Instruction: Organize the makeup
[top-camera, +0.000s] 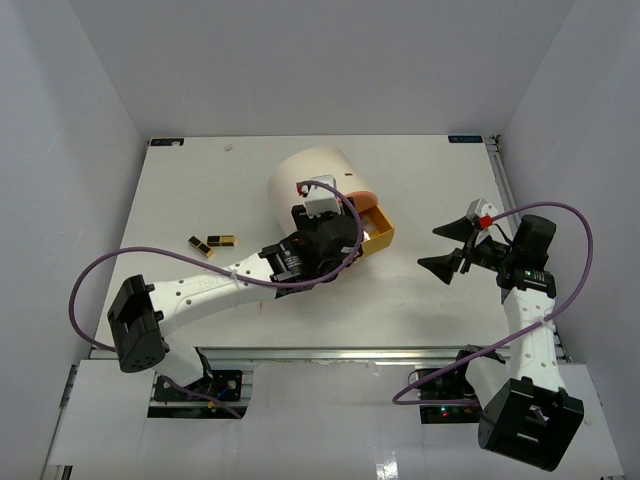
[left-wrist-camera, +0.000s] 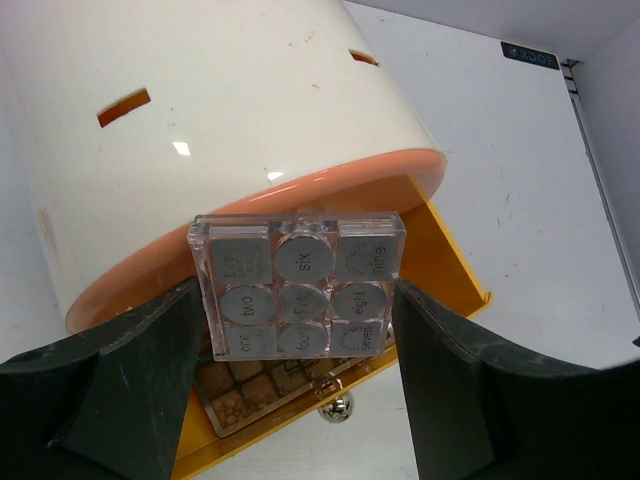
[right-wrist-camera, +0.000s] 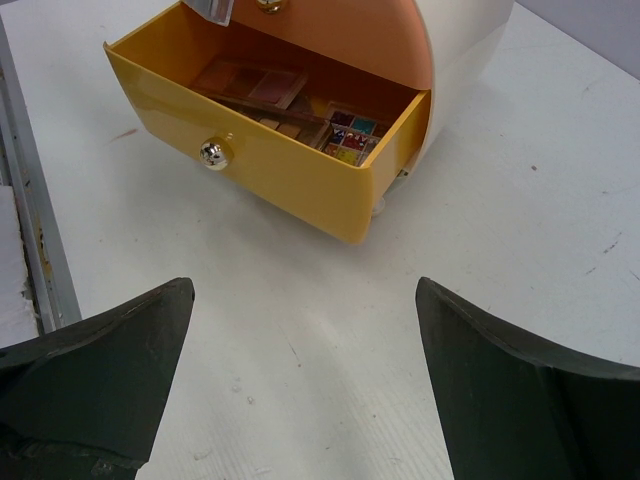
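Makeup palette (left-wrist-camera: 298, 285), a clear square case with nine round pans, sits clamped between the jaws of the left gripper (left-wrist-camera: 297, 320), one black finger pressed against each side edge. Its labelled underside faces the wrist camera. Gripping it by the edges looks meant to keep it flat, so it can slide into a shallow space.

Just beyond and below these jaws is the open yellow drawer (left-wrist-camera: 450, 270) of the cream cylinder (left-wrist-camera: 230, 110). The held case hangs over the drawer's mouth, not yet inside. Under it, other palettes (right-wrist-camera: 255, 85) already lie in the drawer, brown shades plus one multicoloured grid. So this drawer appears to be the chosen place for palettes.

Right gripper (right-wrist-camera: 302, 290) has its jaws spread wide and holds nothing. Ahead of its jaws, a little apart, is the drawer front with its shiny knob (right-wrist-camera: 214, 153). It probably waits there to push the drawer closed afterwards.

Well behind the left jaws, beside that arm's forearm, a few gold-and-black bars (top-camera: 211, 243) lie loose on the table (top-camera: 200, 180), not yet sorted.
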